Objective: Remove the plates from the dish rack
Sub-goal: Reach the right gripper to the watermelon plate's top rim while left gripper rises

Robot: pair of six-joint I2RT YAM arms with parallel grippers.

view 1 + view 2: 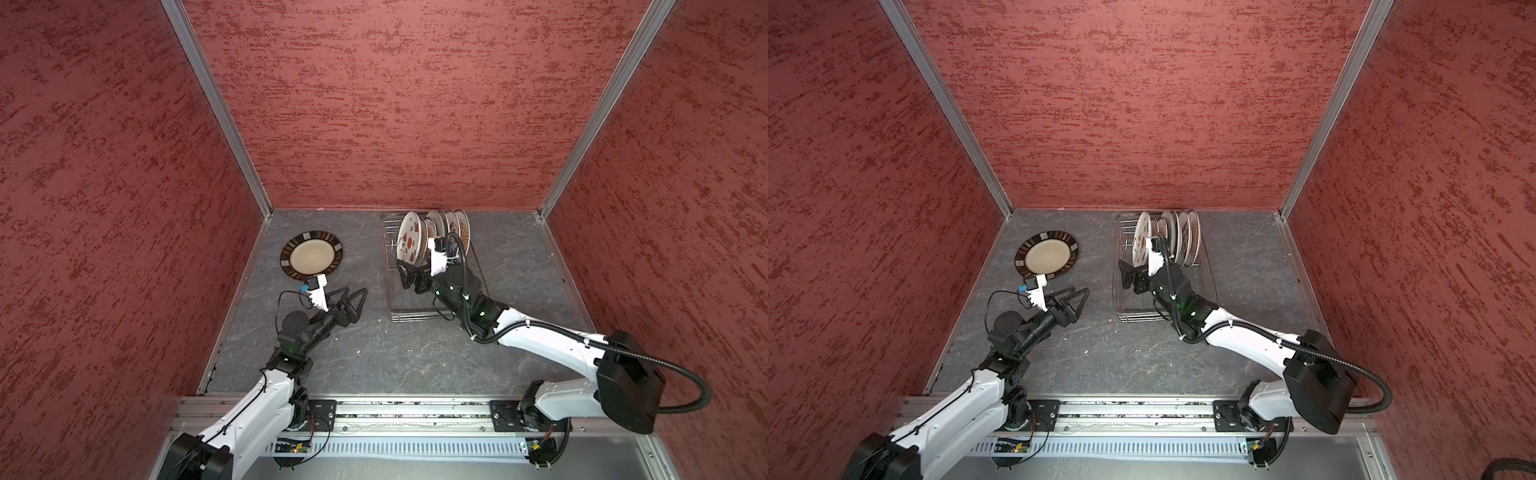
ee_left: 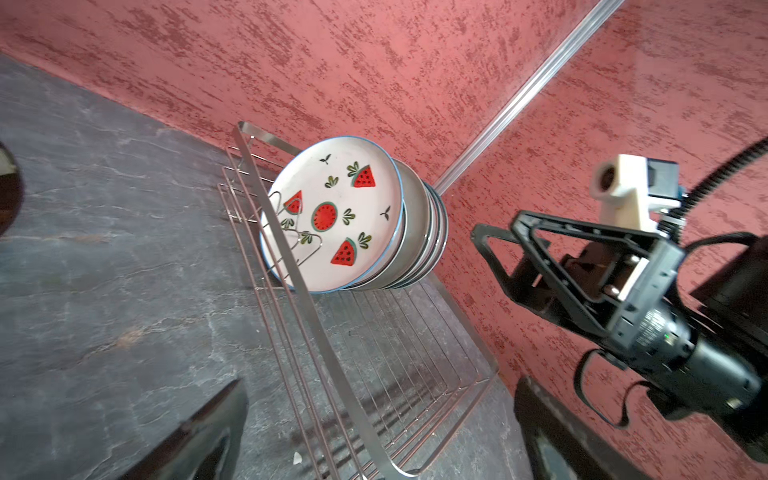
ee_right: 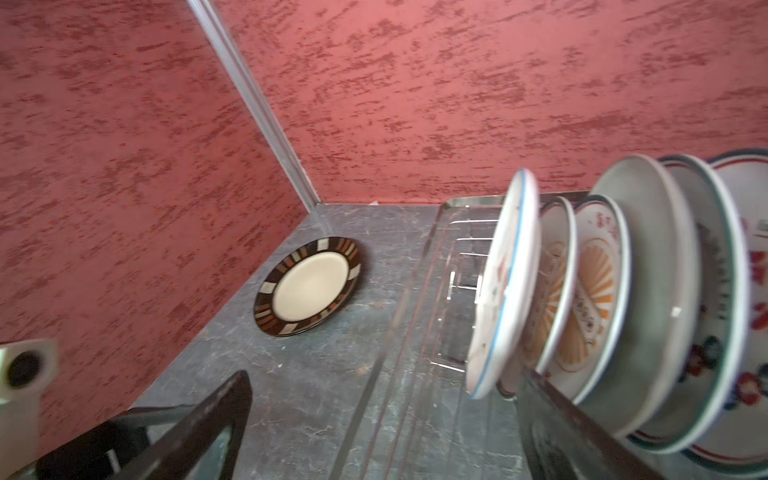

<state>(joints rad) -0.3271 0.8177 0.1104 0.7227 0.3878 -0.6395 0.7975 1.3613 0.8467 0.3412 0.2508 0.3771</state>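
Your left gripper (image 1: 353, 296) stood wide open and empty over the table (image 1: 415, 353), near the striped dark-rimmed plate (image 1: 311, 254) lying flat there. Your right gripper (image 1: 406, 270), jaws also spread wide and holding nothing, hung just before the watermelon plate (image 1: 409, 241), upright with the other plates (image 3: 648, 291) at the dish rack's (image 1: 409, 318) far end.
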